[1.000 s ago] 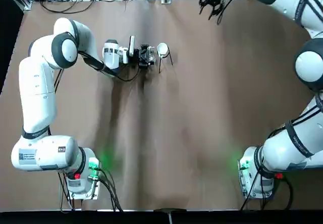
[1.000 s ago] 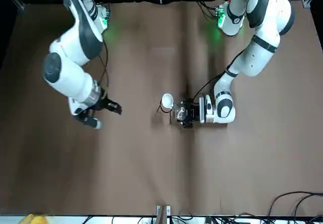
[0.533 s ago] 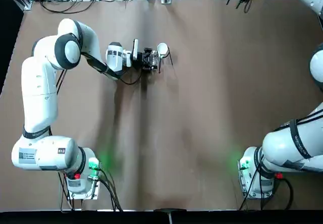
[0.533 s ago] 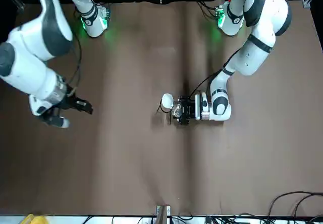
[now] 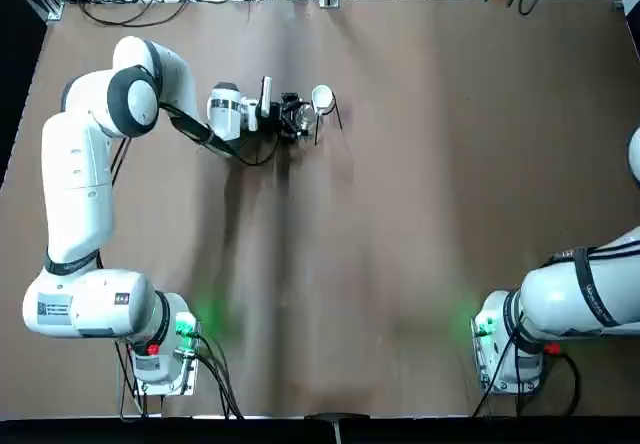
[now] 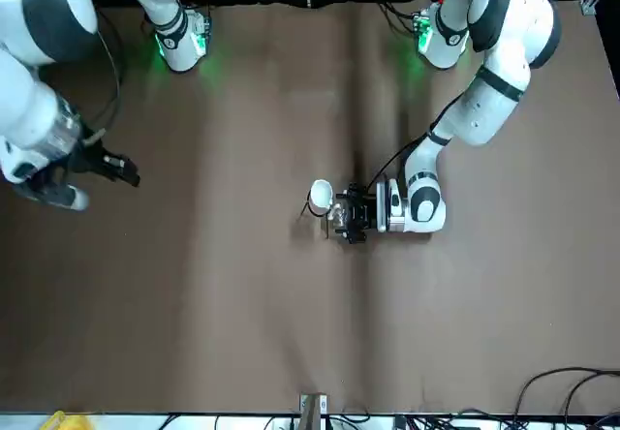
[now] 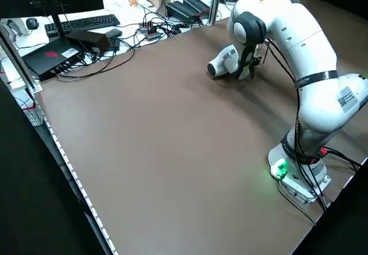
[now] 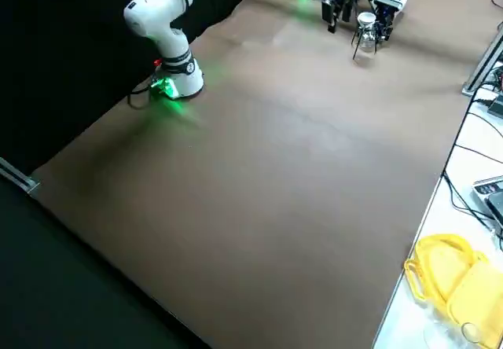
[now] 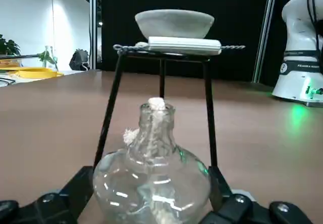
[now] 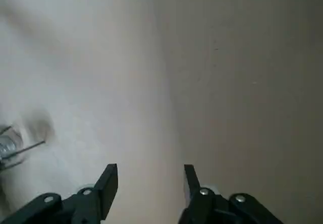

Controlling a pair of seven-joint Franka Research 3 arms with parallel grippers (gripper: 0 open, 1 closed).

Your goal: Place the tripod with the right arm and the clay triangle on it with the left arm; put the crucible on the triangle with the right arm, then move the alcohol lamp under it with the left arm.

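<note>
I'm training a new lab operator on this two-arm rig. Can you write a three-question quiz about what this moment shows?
1. True or false: the crucible sits on the clay triangle atop the tripod.
2. What is the left gripper holding? A) crucible B) alcohol lamp C) nothing
3. Fill in: the right gripper is ____, far off to the robot's right.

Key:
1. True.
2. C; its fingers flank the glass body, just short of the tripod.
3. Open.
</note>
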